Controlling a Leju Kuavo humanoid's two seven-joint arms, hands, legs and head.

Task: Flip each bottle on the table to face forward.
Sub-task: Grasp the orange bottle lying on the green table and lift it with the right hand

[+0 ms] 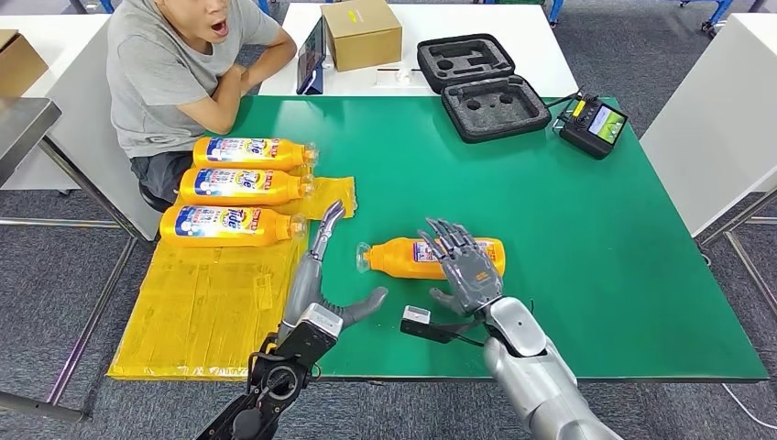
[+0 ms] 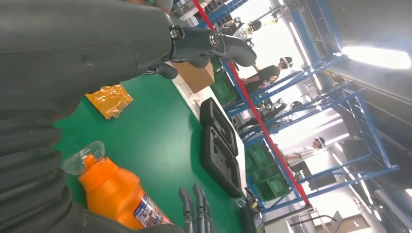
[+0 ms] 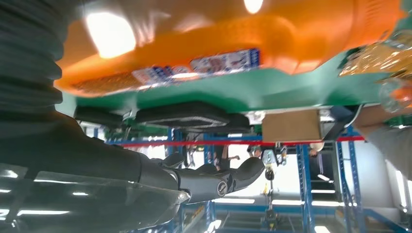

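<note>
My right hand [image 1: 463,266] rests spread on the lone orange bottle [image 1: 403,258] (cap pointing left), my left hand [image 1: 322,275] open beside it.

- Head view: bright, even overhead light, sharp, with soft short shadows on the green table [image 1: 641,257].
- Left wrist view: ceiling lamps and windows blow out to white; the near hand [image 2: 73,53] is blurred.
- Right wrist view: lamp glare on the soft, out-of-focus orange bottle [image 3: 218,39].

seated person [image 1: 174,64] at table corner; cardboard box [image 1: 362,33], open foam case [image 1: 483,87], controller [image 1: 594,125] at far edge.
</note>
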